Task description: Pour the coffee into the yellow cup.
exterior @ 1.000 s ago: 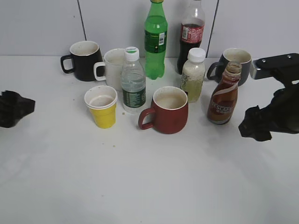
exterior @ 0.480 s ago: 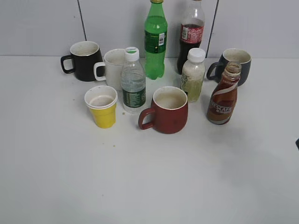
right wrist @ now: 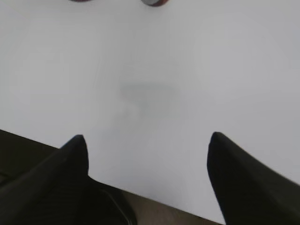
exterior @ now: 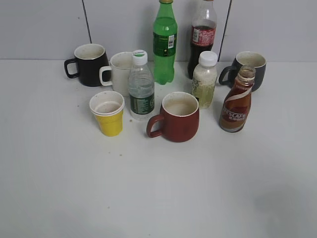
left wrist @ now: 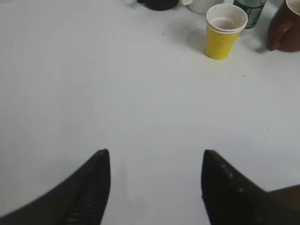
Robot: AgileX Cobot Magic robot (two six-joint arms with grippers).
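The coffee is brown liquid in a small curvy uncapped brown bottle, standing upright at the right of the table. The yellow cup stands upright at the left with a white inside; it also shows in the left wrist view at the top right. Neither gripper shows in the exterior view. My left gripper is open and empty over bare table, well short of the cup. My right gripper is open and empty near the table's front edge.
A dark red mug stands between cup and coffee. Behind are a water bottle, white mug, black mug, green bottle, cola bottle, pale drink bottle and grey mug. The white table extends forward.
Both arms have drawn back out of the exterior view: the left gripper left the left edge and the right gripper left the right side. The cups and bottles have not moved.
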